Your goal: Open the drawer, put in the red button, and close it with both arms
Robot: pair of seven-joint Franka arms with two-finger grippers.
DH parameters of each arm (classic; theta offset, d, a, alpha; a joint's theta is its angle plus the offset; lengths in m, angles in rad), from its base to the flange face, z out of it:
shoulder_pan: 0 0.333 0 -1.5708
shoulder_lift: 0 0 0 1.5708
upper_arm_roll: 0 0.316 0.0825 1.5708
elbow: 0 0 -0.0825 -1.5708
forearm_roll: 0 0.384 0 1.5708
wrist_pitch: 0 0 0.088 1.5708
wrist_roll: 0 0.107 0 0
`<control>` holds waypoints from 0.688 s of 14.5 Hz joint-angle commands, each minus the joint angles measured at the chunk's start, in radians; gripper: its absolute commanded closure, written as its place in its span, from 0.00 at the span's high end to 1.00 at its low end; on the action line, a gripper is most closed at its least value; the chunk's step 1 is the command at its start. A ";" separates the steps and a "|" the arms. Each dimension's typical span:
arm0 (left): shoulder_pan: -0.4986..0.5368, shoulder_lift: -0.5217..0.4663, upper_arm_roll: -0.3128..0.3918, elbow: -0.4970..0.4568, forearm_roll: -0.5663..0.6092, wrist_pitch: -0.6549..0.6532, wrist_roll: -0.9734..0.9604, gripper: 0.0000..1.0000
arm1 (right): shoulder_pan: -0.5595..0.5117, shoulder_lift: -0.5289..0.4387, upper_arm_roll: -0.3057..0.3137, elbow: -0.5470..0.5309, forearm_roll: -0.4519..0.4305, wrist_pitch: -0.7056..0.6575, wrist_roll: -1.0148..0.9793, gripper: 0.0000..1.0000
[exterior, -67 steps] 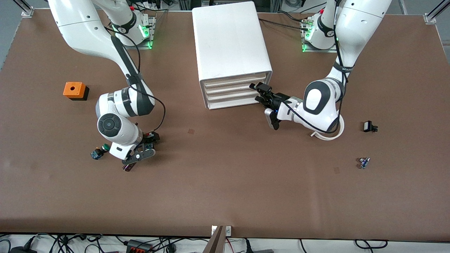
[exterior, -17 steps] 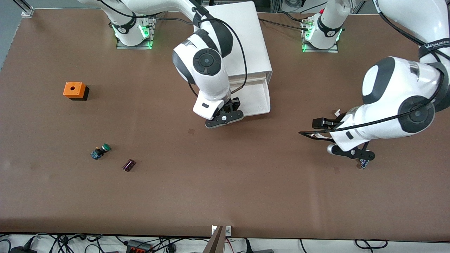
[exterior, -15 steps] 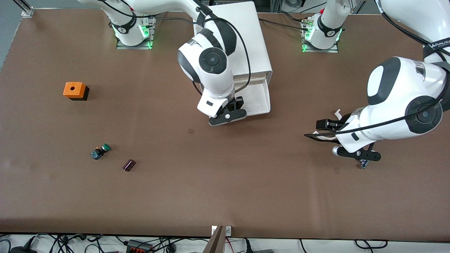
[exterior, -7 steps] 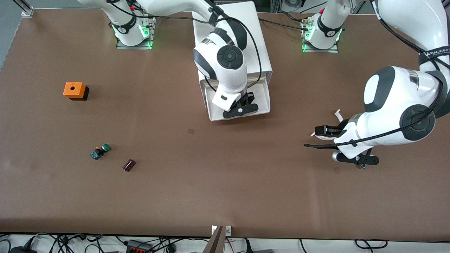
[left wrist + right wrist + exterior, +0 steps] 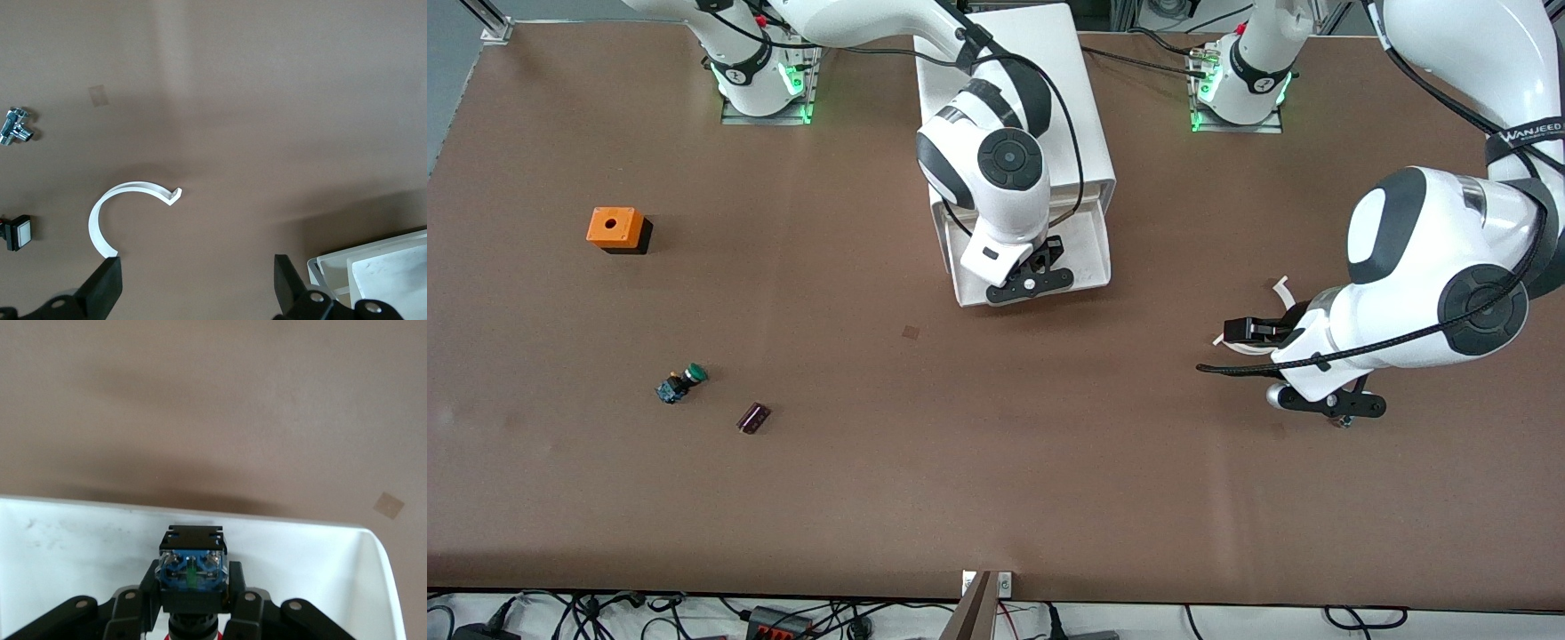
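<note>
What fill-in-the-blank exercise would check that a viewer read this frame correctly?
1. The right pincer is shut on the ____ button.
2. It hangs over the open ____ of the cabinet.
3. The left pincer hangs ____ over the table.
4. The curved strip on the table is ____ in colour.

Missing words: red; drawer; open; white

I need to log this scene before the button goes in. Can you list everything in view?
cabinet: 1, white, between the arm bases
drawer: 1, white, pulled open
red button: 1, in right gripper
green button: 1, toward right arm's end
orange box: 1, same end
dark cylinder: 1, beside green button
white clip: 1, curved, under left arm
metal fitting: 1, silver
right gripper: shut, over drawer
left gripper: open, above table
</note>
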 commanded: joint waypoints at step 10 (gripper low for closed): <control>-0.016 -0.016 -0.012 -0.014 0.015 0.018 -0.073 1.00 | -0.078 -0.041 -0.024 0.097 0.004 -0.022 0.115 1.00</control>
